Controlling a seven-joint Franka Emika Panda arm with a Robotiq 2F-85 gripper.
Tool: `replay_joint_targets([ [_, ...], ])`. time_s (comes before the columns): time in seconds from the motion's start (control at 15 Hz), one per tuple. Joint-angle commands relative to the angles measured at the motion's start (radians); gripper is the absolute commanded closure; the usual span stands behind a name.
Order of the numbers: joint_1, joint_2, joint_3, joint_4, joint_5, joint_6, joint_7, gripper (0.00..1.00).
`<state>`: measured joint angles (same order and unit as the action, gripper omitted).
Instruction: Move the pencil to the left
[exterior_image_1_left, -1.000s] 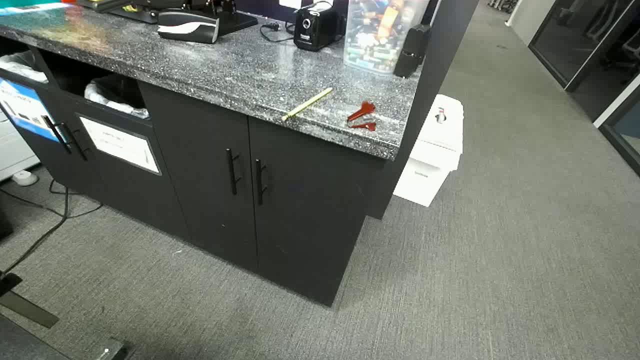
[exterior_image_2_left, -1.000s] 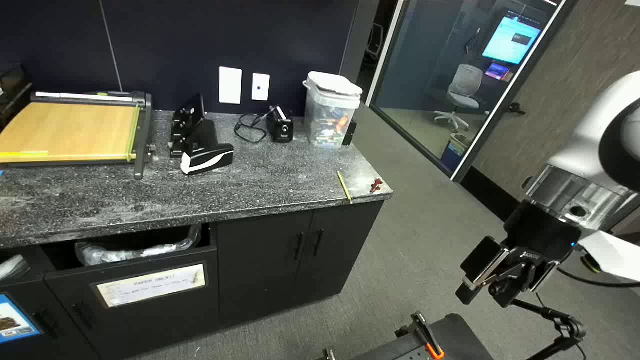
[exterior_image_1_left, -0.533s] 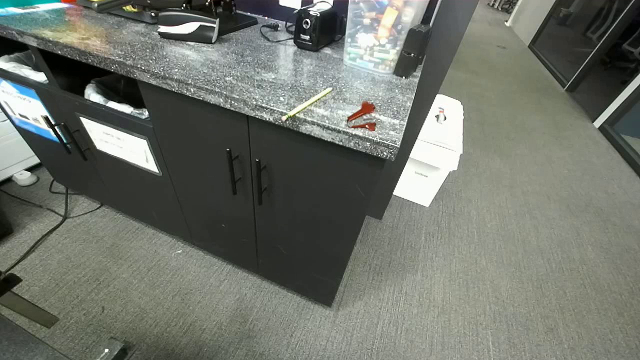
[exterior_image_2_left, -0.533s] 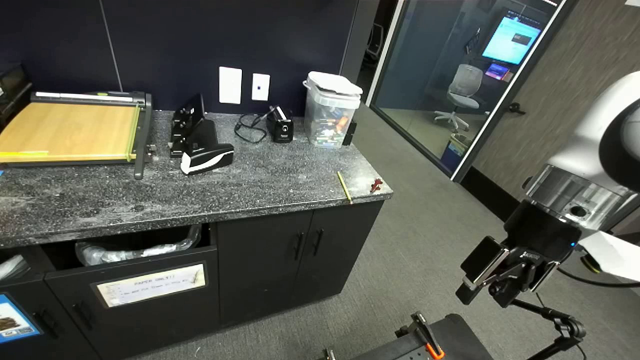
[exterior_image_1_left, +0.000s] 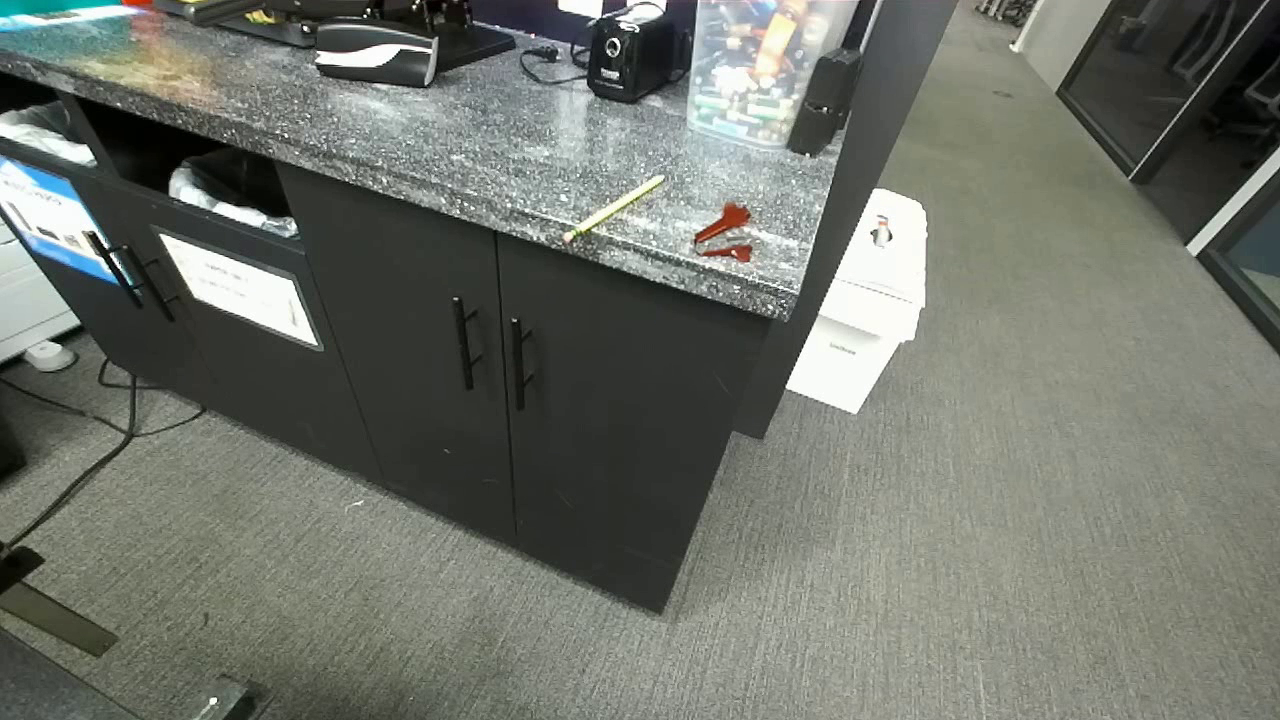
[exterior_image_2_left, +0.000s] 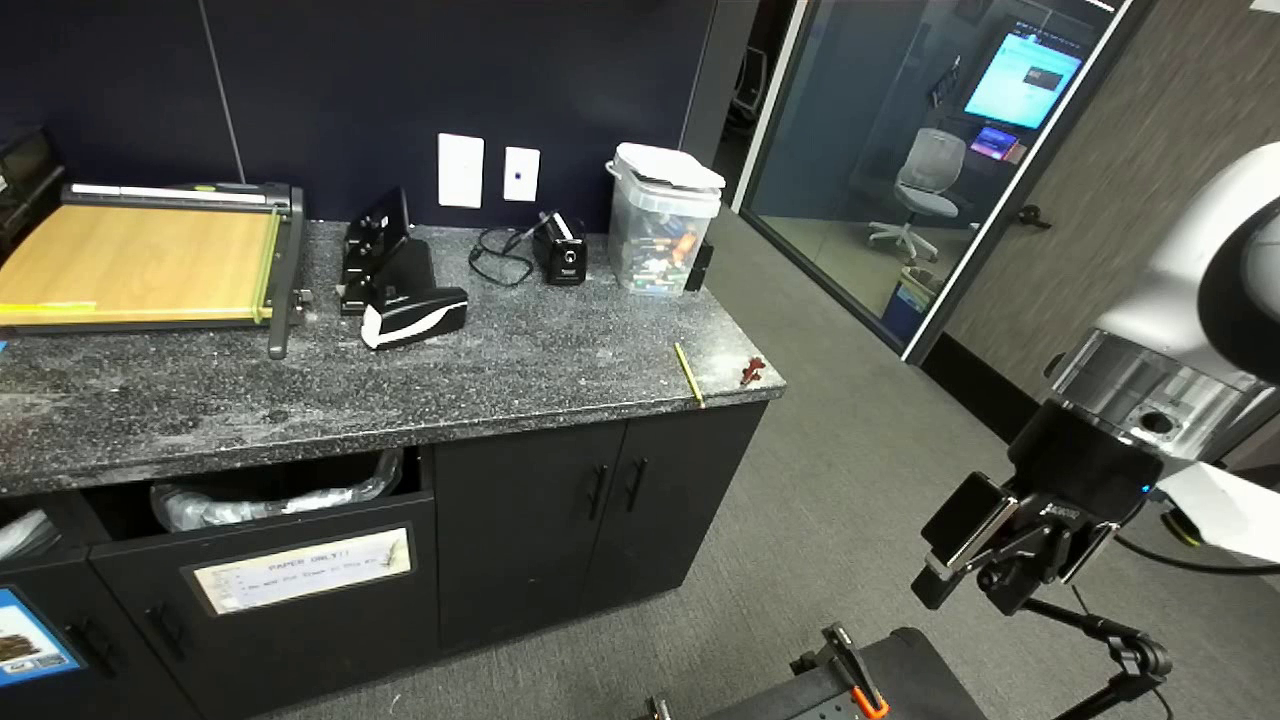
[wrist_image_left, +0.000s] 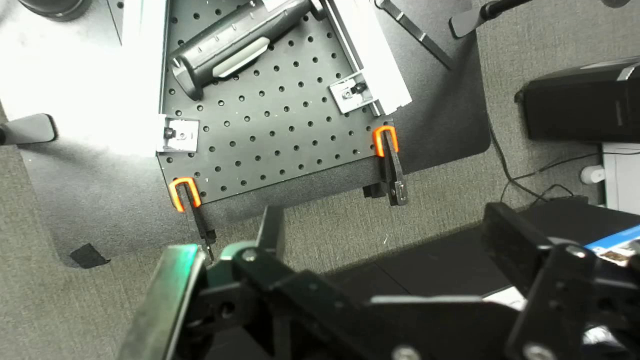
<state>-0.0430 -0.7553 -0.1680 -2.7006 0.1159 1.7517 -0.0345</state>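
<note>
The pencil (exterior_image_1_left: 614, 209) is a thin, pale yellow stick lying flat on the speckled dark counter (exterior_image_1_left: 480, 140). It shows in both exterior views (exterior_image_2_left: 689, 375). One end points toward the counter's back and the other reaches the front edge. My gripper (exterior_image_2_left: 968, 592) hangs in the air to the right of the counter and higher than it, well apart from the pencil. In the wrist view my gripper (wrist_image_left: 383, 206) has its fingers wide apart with nothing between them. The pencil is out of the wrist view.
A small red object (exterior_image_1_left: 728, 222) lies right of the pencil near the counter corner, also seen in an exterior view (exterior_image_2_left: 752, 371). Behind stand a clear bin (exterior_image_2_left: 662, 220), a black sharpener (exterior_image_2_left: 562, 250) and a stapler (exterior_image_2_left: 414, 318). Clamps (wrist_image_left: 392, 170) grip the robot's base plate (wrist_image_left: 260, 125).
</note>
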Motion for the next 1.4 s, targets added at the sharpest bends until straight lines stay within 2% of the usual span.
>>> replay_joint_targets([
  [0.0,-0.008,0.033,0.020,0.034,0.040,0.009,-0.002,0.00],
  [0.33,0.010,0.208,0.071,0.299,0.140,0.026,0.103,0.00],
  [0.53,0.023,0.355,0.074,0.482,0.141,0.037,0.156,0.00],
  [0.67,0.005,0.460,0.090,0.607,0.132,0.038,0.180,0.00],
  [1.33,-0.015,1.004,0.082,1.181,0.132,0.031,0.250,0.00],
])
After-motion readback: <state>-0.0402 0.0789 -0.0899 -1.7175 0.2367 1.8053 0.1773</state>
